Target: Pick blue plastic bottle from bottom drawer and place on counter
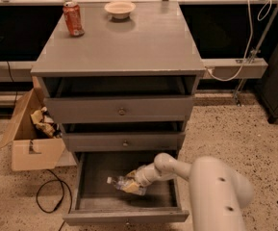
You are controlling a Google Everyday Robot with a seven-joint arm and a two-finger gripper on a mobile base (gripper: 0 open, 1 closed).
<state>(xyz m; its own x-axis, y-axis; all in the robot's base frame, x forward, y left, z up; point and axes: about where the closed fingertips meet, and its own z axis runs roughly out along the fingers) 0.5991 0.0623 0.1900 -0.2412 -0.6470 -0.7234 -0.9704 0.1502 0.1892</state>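
The bottom drawer (pixel 88 201) is pulled out at the foot of the grey cabinet. The blue plastic bottle (pixel 120 182) lies on its side in it, white cap pointing left. My gripper (pixel 132 184) reaches down into the drawer from the right, at the bottle's body. The white arm (pixel 210 191) fills the lower right. The counter (pixel 148 42) on top of the cabinet is flat and grey.
An orange-red soda can (pixel 73 19) and a small white bowl (pixel 120 8) stand at the back of the counter. The two upper drawers (pixel 121 110) are slightly open. A cardboard box (pixel 30 134) and a black cable (pixel 49 196) lie on the floor to the left.
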